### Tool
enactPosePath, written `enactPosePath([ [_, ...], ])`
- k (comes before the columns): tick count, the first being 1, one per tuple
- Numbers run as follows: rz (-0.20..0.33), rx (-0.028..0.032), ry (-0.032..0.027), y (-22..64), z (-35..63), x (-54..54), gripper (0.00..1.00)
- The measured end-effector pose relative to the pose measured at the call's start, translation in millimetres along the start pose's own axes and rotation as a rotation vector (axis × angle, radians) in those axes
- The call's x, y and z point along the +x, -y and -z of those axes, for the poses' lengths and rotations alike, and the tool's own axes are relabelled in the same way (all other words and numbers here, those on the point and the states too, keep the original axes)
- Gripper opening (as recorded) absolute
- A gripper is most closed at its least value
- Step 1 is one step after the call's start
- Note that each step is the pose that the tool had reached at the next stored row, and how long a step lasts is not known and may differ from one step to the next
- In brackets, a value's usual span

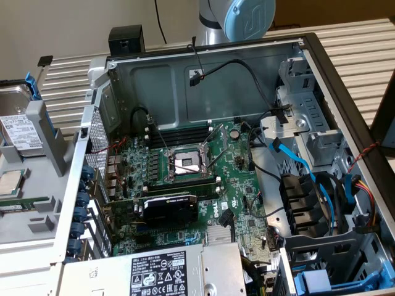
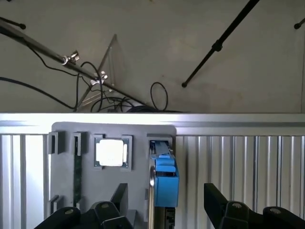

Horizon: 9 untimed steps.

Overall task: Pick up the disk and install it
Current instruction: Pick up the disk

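Gripper [image 2: 165, 191] wide open, empty, fingers either side of disk [image 2: 166, 177], not touching. Disk stands on edge in grey holder [image 2: 64, 171], 9 o'clock from computer case [image 1: 166, 86] in exterior view.

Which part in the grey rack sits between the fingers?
The blue-framed disk, centred there; the square CPU chip sits off to one side.
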<state>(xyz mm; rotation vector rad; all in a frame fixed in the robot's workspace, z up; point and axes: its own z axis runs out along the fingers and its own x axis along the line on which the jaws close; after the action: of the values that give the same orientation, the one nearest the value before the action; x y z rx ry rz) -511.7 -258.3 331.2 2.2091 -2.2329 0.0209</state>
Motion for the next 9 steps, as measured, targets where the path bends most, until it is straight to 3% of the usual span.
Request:
enactPosePath([
  [9, 0.001, -0.0011, -0.0001, -0.1, -15.4, -0.1, 0.73],
])
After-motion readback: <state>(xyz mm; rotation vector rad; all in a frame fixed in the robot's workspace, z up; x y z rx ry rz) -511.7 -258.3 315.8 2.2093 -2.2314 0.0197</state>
